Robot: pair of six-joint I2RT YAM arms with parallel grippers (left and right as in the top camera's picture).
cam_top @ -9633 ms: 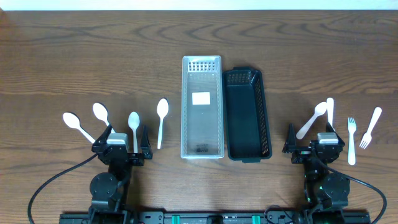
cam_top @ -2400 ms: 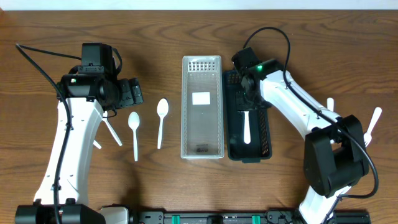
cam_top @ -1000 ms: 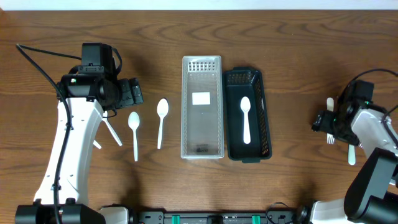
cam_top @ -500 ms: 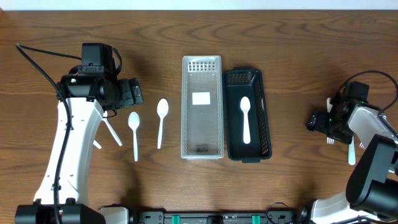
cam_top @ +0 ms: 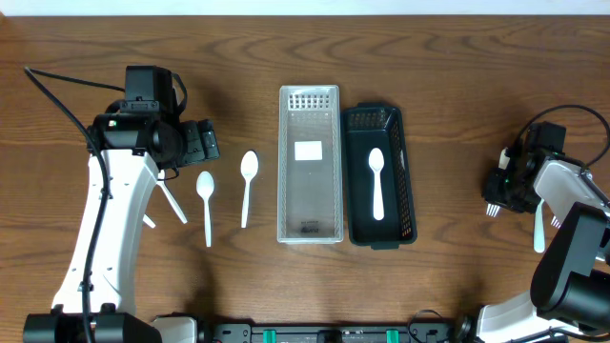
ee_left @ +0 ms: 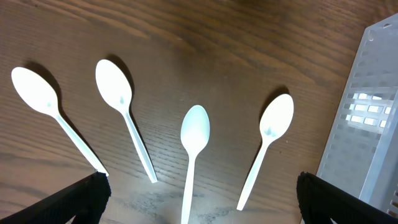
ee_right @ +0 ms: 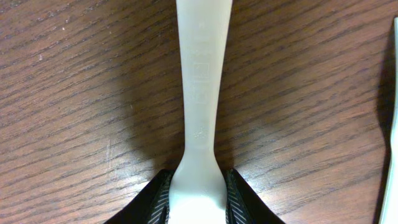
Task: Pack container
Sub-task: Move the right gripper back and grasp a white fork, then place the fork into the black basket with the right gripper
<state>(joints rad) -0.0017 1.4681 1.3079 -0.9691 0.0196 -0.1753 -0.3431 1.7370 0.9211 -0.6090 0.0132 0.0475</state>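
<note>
White plastic, the fork (ee_right: 200, 93) sits pinched at its neck between the jaws of my right gripper (ee_right: 198, 196), which are closed down to its width. Its handle runs straight out ahead of those jaws, with the tines behind them, toward my base. The black basket (cam_top: 408, 181), with one spoon (cam_top: 376, 186) inside, lies well apart to their left, its long axis roughly parallel to the fork's. I judge a sideways carry will do. My left gripper (ee_left: 202, 193) hangs spread wide and empty over the loose spoons (ee_left: 194, 134), far from the fork.
</note>
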